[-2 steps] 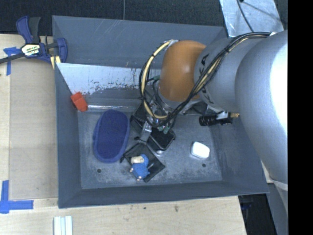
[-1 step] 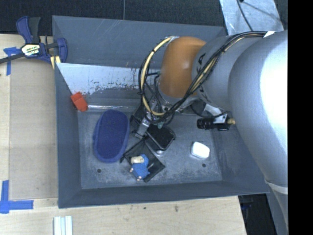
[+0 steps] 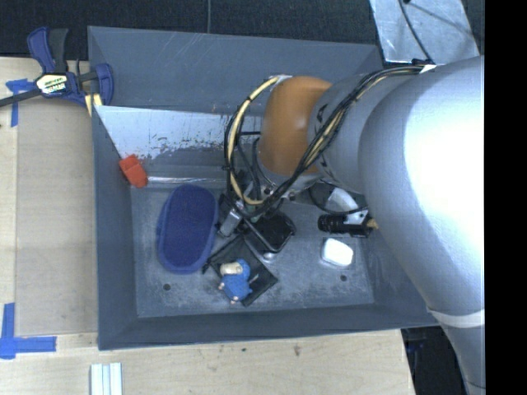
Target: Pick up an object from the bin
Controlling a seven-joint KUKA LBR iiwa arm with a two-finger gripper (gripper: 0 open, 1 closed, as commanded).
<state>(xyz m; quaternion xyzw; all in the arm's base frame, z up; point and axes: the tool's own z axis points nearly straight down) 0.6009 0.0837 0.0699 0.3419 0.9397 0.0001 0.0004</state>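
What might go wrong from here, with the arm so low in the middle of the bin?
1. The gripper is down between the blue oval pad and the flat black case, which lie close together; it may nudge or catch the wrong one.
2. The looped wrist cables hang near these things and could perhaps snag one when the arm lifts.

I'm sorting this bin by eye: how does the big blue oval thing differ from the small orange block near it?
The blue oval thing is far larger than the orange block. The oval is rounded and dark blue; the block is boxy and orange-red. The oval lies mid-floor; the block sits at the foot of the far wall of the bin. Both are in its left half, apart.
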